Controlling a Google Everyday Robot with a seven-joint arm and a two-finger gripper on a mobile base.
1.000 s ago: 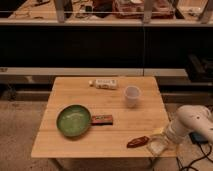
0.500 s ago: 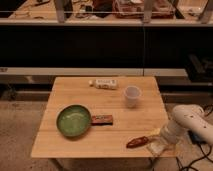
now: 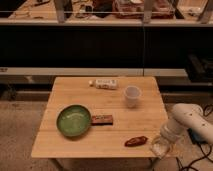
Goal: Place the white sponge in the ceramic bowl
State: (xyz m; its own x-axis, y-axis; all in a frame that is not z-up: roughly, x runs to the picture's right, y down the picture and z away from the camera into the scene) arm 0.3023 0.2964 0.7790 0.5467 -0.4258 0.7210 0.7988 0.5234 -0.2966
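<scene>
Far left of counter [image 3: 55, 145]: ceramic bowl [image 3: 73, 120], upright, mouth open, seemingly empty, so ready to receive. Just beside its right rim: flat brown bar [image 3: 102, 119], a likely obstacle on a low carry path. Rear centre: white bottle [image 3: 105, 83] lying on its side; near it, white cup [image 3: 132, 95] standing. Front right: dark red oblong item [image 3: 136, 141]. Front right corner: pale block, judged to be white sponge [image 3: 158, 149], well apart from bowl. Directly over it: pincer [image 3: 163, 140], hanging from the arm [image 3: 187, 119] off the right edge, presumably for a top grasp on a flat item. Opening: partly open, closing; hold: cannot tell.
</scene>
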